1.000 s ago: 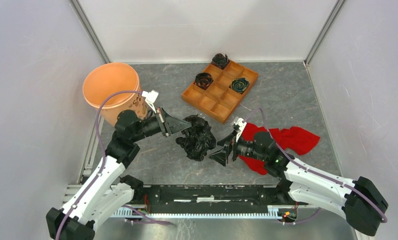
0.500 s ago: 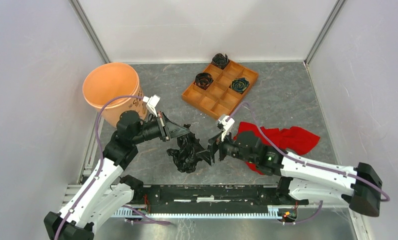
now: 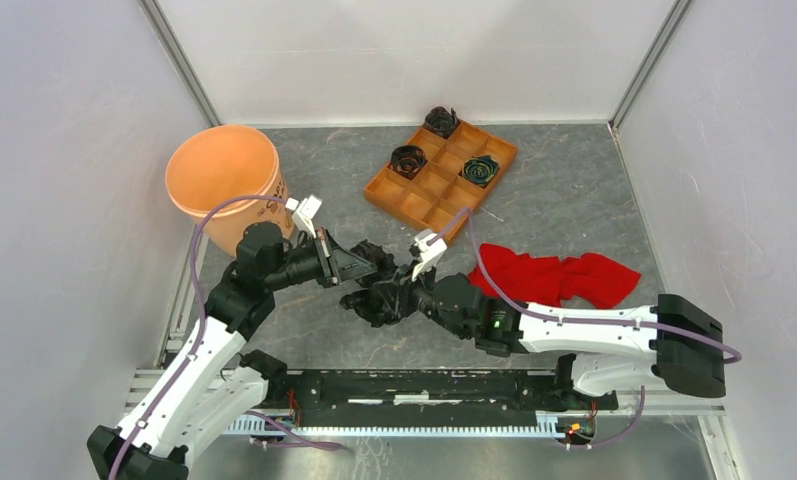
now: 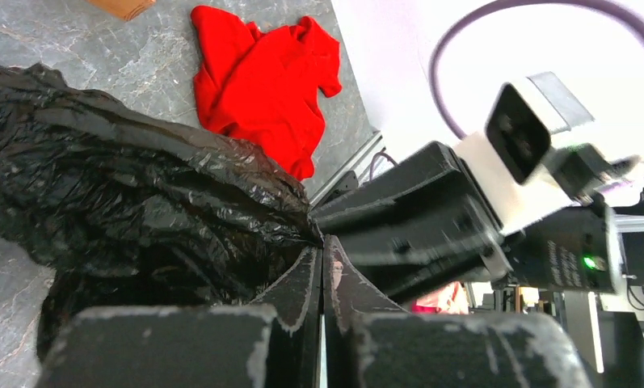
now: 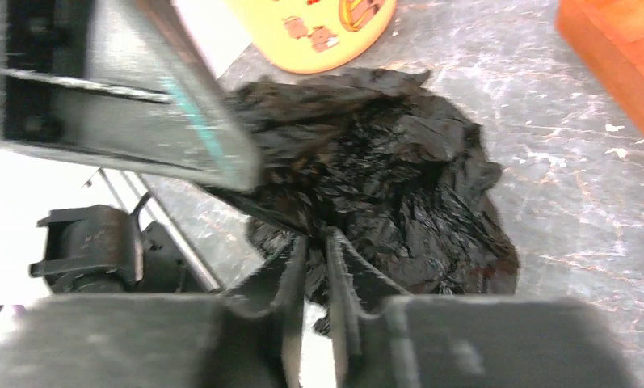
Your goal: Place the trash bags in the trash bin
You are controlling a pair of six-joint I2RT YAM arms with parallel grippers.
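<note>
The black trash bag hung crumpled above the grey table, between the two arms and near the orange bin. The left gripper was pinched tight on the bag's edge. The right gripper squeezed the bag too. A red cloth lay beside the right arm.

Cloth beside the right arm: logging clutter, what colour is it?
The crumpled fabric cloth is plain red, clearest in top external view.
</note>
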